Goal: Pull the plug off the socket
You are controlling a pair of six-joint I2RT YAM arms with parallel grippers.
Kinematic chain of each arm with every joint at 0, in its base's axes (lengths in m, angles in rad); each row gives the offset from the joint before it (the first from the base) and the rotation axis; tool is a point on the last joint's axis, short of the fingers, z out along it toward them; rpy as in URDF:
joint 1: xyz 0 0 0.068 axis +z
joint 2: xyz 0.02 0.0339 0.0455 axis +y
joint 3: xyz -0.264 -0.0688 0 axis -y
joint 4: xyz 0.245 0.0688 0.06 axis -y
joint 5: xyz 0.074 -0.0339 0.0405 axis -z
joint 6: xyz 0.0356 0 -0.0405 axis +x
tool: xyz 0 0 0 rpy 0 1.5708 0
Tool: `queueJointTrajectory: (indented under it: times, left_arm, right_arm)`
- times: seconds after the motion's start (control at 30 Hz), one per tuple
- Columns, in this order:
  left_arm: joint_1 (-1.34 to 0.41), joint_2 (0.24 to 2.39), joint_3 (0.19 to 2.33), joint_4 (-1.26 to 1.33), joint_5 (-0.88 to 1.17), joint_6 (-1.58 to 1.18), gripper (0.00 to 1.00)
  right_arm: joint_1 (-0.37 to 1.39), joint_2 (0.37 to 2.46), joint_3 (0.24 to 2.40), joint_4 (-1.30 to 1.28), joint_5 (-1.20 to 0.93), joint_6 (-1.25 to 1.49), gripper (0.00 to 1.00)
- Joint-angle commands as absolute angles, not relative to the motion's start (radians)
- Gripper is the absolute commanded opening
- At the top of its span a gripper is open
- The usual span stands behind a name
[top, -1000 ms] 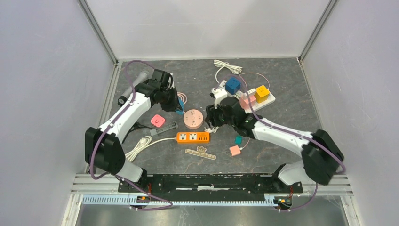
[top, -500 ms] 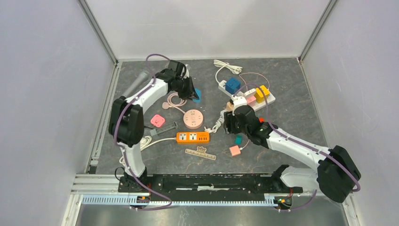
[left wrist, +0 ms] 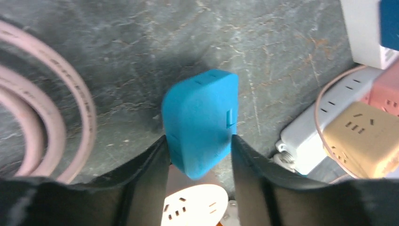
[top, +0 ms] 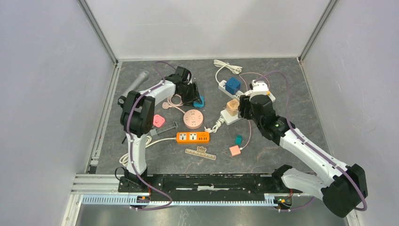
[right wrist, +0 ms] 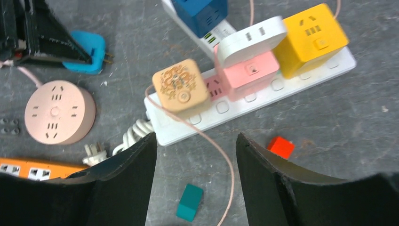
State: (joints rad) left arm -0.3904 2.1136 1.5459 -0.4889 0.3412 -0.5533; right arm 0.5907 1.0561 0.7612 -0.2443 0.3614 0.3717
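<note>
grey tabletop (top: 301, 108): left hand (left wrist: 197, 143) open around blue plug (left wrist: 200, 115).

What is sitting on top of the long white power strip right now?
On the white power strip sit a tan cube, a pink cube with a white adapter on it, and a yellow cube. The sockets under them are covered.

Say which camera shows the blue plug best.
The left wrist view: the blue plug fills the middle, between the left gripper's open fingers. The right wrist view shows it small, prongs visible; the top view, a speck.
</note>
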Motion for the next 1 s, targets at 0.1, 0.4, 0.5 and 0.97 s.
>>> queueJointTrajectory:
  times: [0.1, 0.4, 0.5, 0.97]
  left_arm:
    - [-0.394, 2.026, 1.594, -0.576, 0.168, -0.504, 0.76]
    - [-0.401, 1.810, 1.568, -0.578, 0.213, -0.483, 0.85]
    - [-0.402, 1.708, 1.514, -0.578, 0.187, -0.479, 0.88]
    - [-0.394, 1.398, 1.245, -0.599, -0.010, -0.485, 1.00]
  right_arm:
    - [0.492, 1.069, 0.837, -0.276, 0.392, 0.344, 0.69]
    - [0.226, 1.196, 0.906, -0.231, 0.264, 0.373, 0.71]
    - [0.100, 1.260, 0.923, -0.213, 0.188, 0.391, 0.71]
    - [-0.186, 1.705, 1.183, -0.145, -0.196, 0.394, 0.69]
